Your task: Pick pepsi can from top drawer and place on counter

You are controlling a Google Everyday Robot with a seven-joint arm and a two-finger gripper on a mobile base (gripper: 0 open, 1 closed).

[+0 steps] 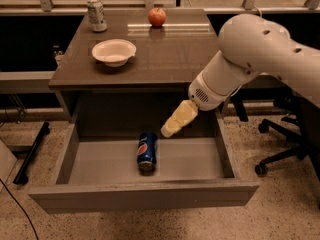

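From my station one of the biggest things in view is the white arm [250, 54], which comes in from the right edge and bends down past the right front corner of the desk [165, 59], a glossy grey-brown top. Below the desk's front edge the top drawer [100, 166] stands pulled out toward the camera, as wide as the desk, with its flat grey bottom in plain sight and its plain front panel nearest me. To the right, on the speckled floor, I see the wheeled base of a dark office chair [272, 154] (partly hidden behind the arm). A white bowl [114, 52] sits upright toward the desk's left front. The pale yellowish claw [169, 129] hangs from the arm's end over the rear of the drawer, pointing down and to the left; I cannot tell whether it is released or clenched. The pepsi can [147, 152] lies on its side on the drawer bottom, about midway across, with one silver end facing the front panel. The claw's tip is just beside the can's far end, up and to the right, and I cannot tell whether they touch. At the desk's far edge a pale silver-green can [96, 15] stands upright at the left, and a red apple [157, 17] rests near the middle.
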